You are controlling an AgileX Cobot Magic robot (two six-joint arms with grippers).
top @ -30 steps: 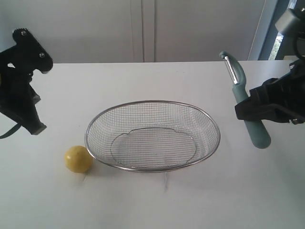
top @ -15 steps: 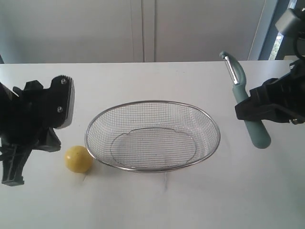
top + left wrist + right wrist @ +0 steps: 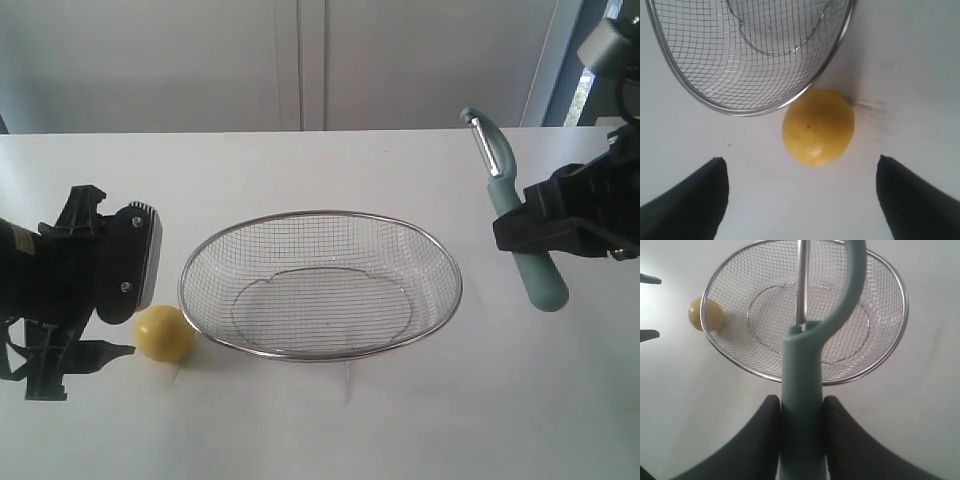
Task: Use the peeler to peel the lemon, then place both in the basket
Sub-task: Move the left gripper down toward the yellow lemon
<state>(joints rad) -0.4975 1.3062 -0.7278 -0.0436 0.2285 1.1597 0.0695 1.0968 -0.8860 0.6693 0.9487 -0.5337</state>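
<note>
One table (image 3: 330, 430), white and flat, is carrying the whole scene. The basket (image 3: 320, 213) is sitting at its middle, upright and holding nothing, exactly where it was a second ago.

The change is happening on the left. The left gripper (image 3: 143, 305), which was hanging high at the far left a second ago, is now coming in low over the near-left part of the table. Its fingers are standing wide apart, and the lemon is lying just ahead of the gap between them, not yet touched.

The right gripper (image 3: 515, 235) is keeping its place at the right, raised above the table. Its fingers are clamping the handle of the peeler (image 3: 503, 185), whose blade head is pointing up and toward the far side.

The lemon (image 3: 165, 333) is resting on the table at the near left, outside the basket. It is lying just beside the rim, perhaps touching it, and its skin is looking whole.

All this is suggesting that the pick-up of the lemon is only beginning. Peeling is not yet under way, and neither thing is yet lying in the basket. The nearby rim is probably crowding the grasp, so the fingers are likely needing a line that clears the wire.

Counting by size: one table, one basket, two grippers, one peeler, one lemon.
</note>
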